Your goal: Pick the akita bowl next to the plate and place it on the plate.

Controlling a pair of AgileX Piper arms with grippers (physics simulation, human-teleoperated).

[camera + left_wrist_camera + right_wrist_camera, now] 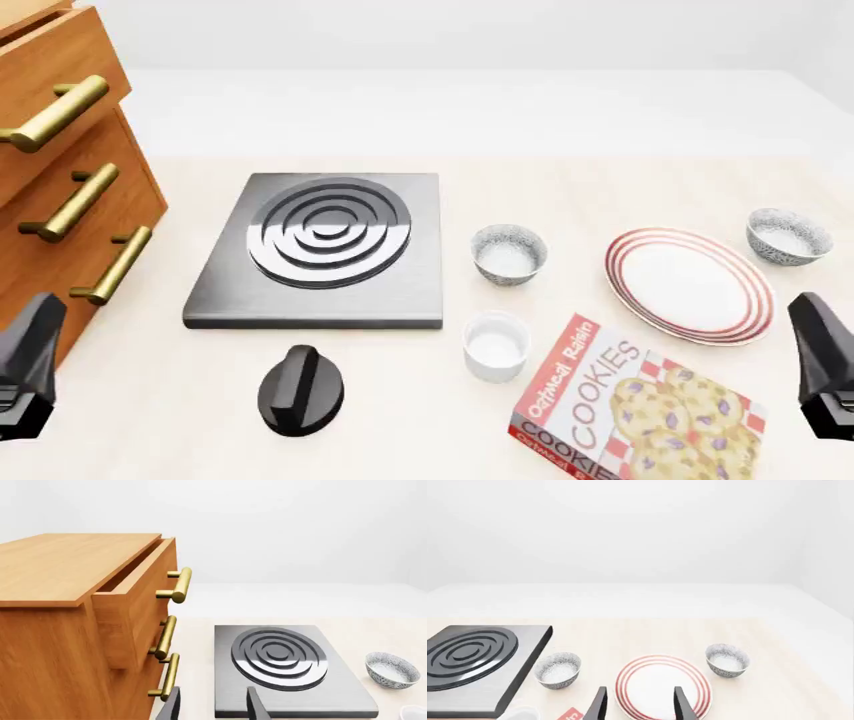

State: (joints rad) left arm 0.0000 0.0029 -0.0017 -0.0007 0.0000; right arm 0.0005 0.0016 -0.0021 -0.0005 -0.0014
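Items before you, listed by material and shape.

The plate (691, 285): wide, round, glossy white, thin red concentric rings at the rim; it lies flat on the pale wood-grain table (160, 430) to your right of centre.

The akita bowl (787, 236): small, round, fine grey-and-white speckle outside, white inside; it stands upright just beside the plate's far right edge, apart from it.

A second speckled bowl (509, 253), same make, sits between the plate and the stove plate (323, 250), a flat dark-grey square slab with raised ring coils.

A plain white cup (495, 345), straight-sided, stands just nearer than that bowl.

A black round knob (300, 389) with a raised ridge lies near the slab's near edge.

A cookie box (638, 410), red with printed biscuits, reads "Oatmeal Raisin COOKIES".

A wooden drawer chest (67, 170) with brass bar handles stands at far left, top drawer ajar.

Your left gripper (212, 705) hovers low, level, fingers parted and empty, facing the slab. Your right gripper (639, 704) likewise sits level, fingers spread and empty, aimed at the plate.
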